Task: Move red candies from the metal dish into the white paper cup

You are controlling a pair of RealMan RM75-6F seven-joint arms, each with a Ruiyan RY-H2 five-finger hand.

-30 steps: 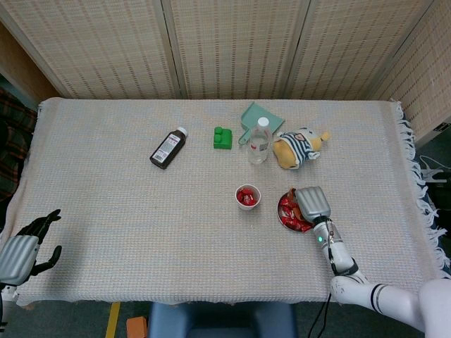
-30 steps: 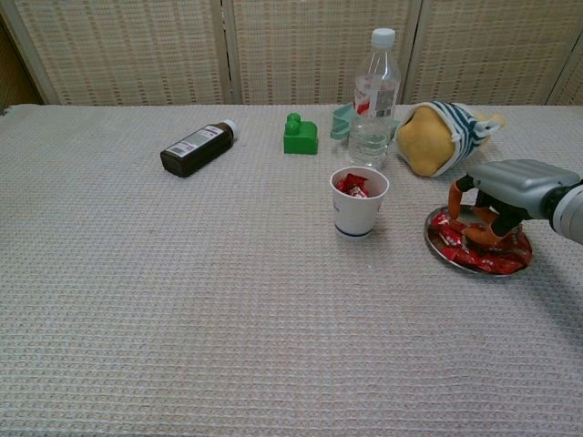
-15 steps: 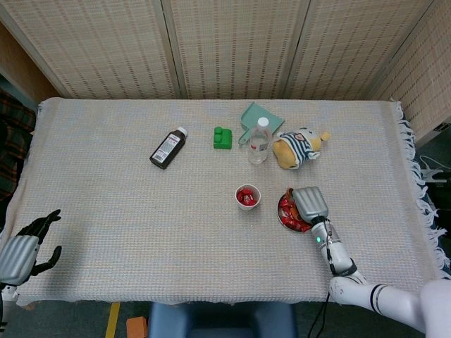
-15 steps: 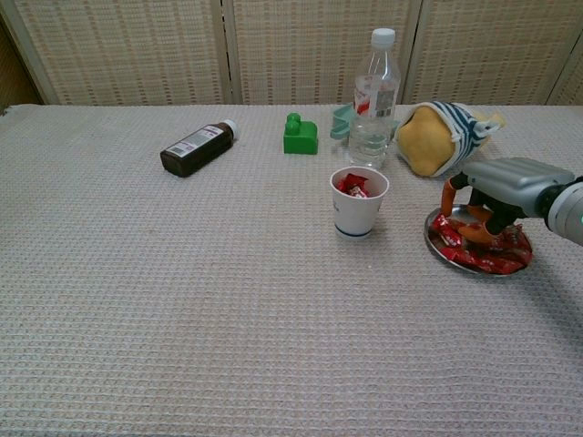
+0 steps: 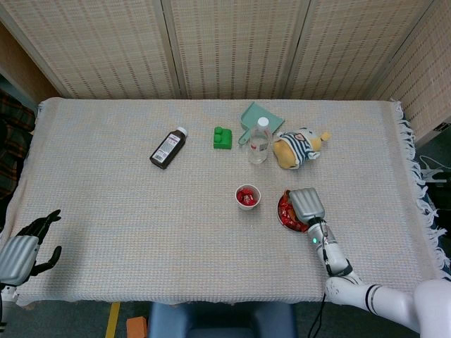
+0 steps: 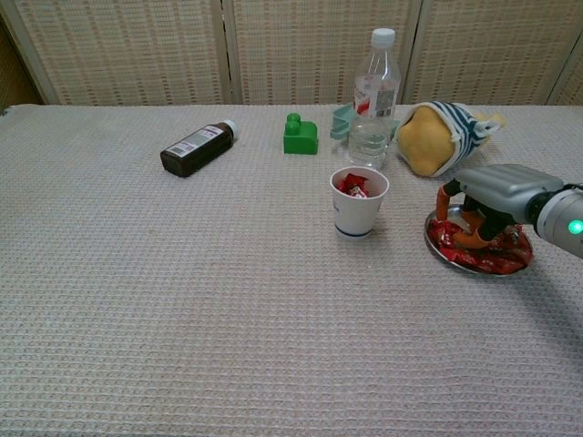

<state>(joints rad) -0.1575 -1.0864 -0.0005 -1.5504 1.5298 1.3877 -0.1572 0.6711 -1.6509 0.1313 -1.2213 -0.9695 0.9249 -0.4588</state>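
Under the right robot hand (image 6: 487,196), glossy red candies (image 6: 483,259).

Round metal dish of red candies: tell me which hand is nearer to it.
Right. The right hand hangs directly over the round metal dish, fingers down among the candies; the left hand sits far off at the table's near-left edge.

The paper cup (image 6: 359,201) stands left of the metal dish (image 6: 477,248), bottle (image 6: 373,98) behind.
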